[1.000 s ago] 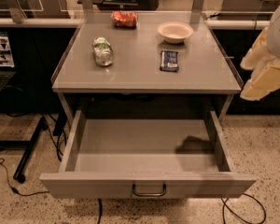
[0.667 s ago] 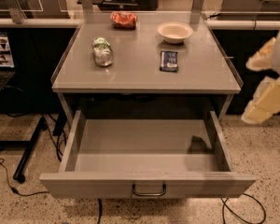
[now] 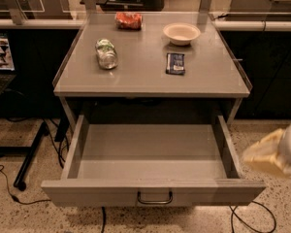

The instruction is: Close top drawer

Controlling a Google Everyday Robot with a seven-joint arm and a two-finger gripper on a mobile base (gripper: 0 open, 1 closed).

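While the top drawer is seen pulled fully out beneath the counter, no closing has been achieved; the claw is held beside its right front corner, partly open and closing.

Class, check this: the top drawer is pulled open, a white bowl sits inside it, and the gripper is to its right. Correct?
Not quite. The camera view shows the bowl on the tabletop, not inside; the top drawer is open, with the gripper to its right.
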